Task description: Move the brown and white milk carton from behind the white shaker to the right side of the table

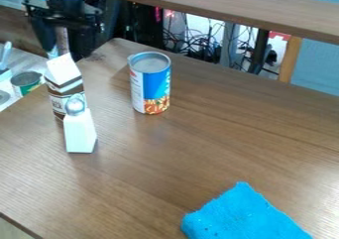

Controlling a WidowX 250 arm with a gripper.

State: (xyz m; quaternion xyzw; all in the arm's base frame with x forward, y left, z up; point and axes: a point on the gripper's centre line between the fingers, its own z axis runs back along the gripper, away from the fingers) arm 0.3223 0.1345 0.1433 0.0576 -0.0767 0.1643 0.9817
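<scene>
A: Please, where is the hand (64, 47)?
B: It is at the upper left, near the top of the brown and white carton (65, 87). It is open, not gripping anything.

A: And how does the carton stand?
B: Upright on the desk (218, 139), close to its left edge. The white object (80, 134) with a shiny round top (75, 105) is in front of it and covers a part. If these two touch, I cannot say with certainty.

A: What could go wrong from here, in your opinion?
B: I think the carton could tip over, because it is tall and narrow. A low sideways movement of the hand would be enough to cause this. Then it could knock down the white object, or fall over the edge toward the lower surface, where another can (27, 82) stands.

A: Is the blue and white can (151, 84) also in danger?
B: Less, I suppose. It stands upright, apart from the carton to the right, but a wide swing of the arm could push it.

A: And the blue cloth (245, 215)?
B: It lies at the front, well apart from the others, so the risk there seems small.
</scene>
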